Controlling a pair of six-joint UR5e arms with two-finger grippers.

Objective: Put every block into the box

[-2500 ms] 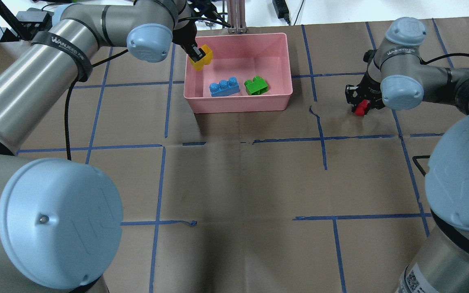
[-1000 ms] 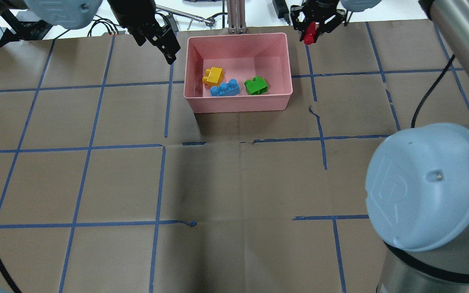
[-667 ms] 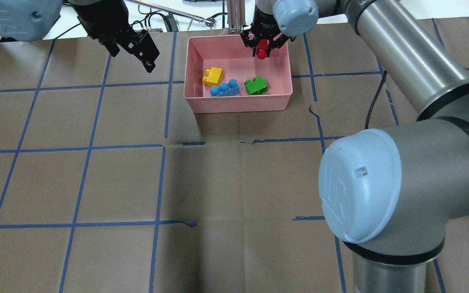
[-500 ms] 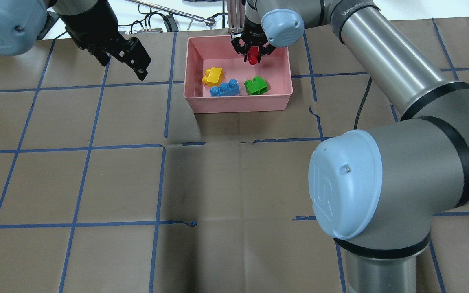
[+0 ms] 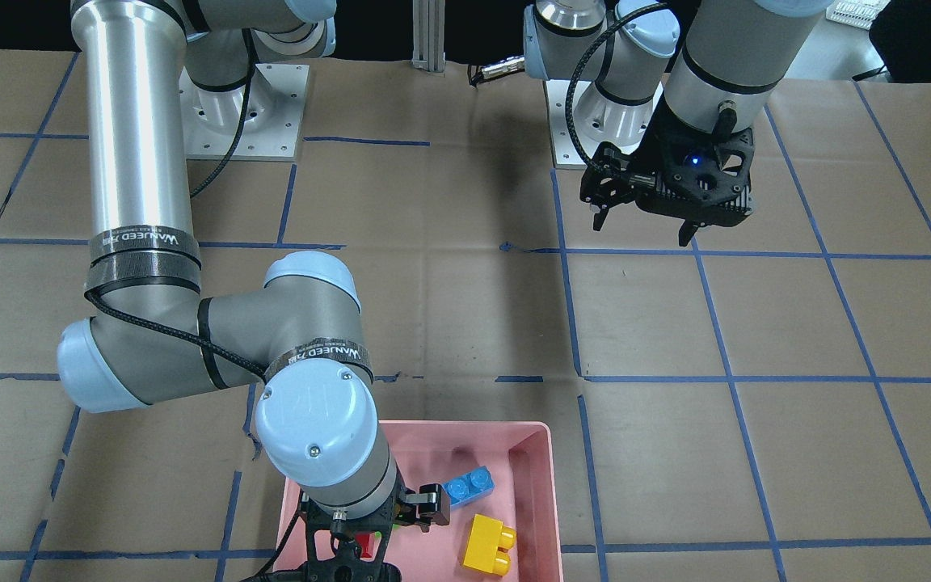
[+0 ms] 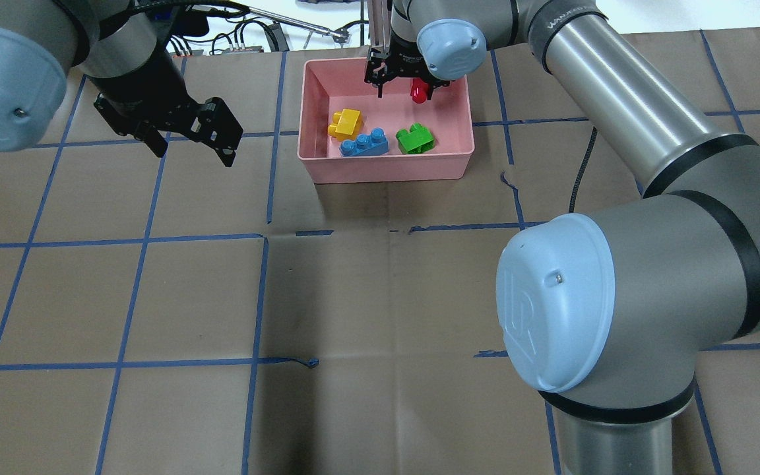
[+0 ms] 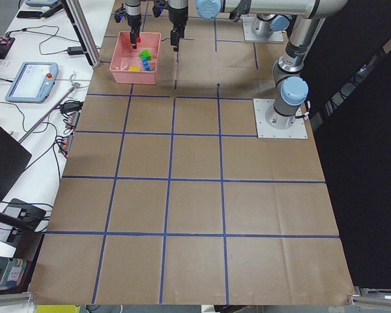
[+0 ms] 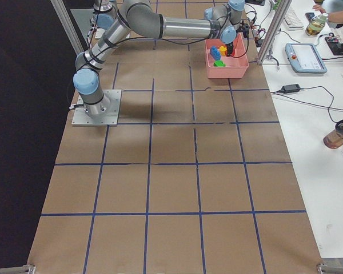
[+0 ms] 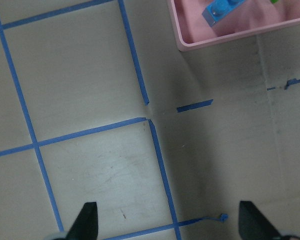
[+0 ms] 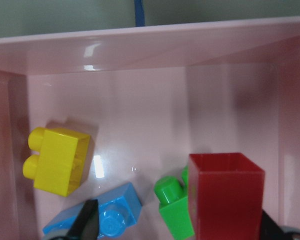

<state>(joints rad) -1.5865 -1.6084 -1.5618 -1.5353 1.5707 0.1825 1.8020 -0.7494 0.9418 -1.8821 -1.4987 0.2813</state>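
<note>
The pink box (image 6: 466, 132) stands at the far middle of the table. The yellow block (image 6: 346, 123), blue block (image 6: 365, 143) and green block (image 6: 415, 138) lie inside it. My right gripper (image 6: 405, 89) hangs over the box's far part with its jaws spread open. The red block (image 6: 419, 91) is beside one finger; in the right wrist view the red block (image 10: 225, 195) is close to the camera above the green block (image 10: 174, 210). I cannot tell whether it still touches the finger. My left gripper (image 6: 192, 152) is open and empty, left of the box.
Brown paper with blue tape lines (image 6: 261, 297) covers the table. An aluminium post (image 6: 380, 26) and cables stand just behind the box. The left wrist view shows the box's corner (image 9: 190, 46) and the blue block (image 9: 221, 10).
My right gripper carried the red block over the box and has opened its jaws. My left gripper let go of the yellow block in the box and drew back to the left.
</note>
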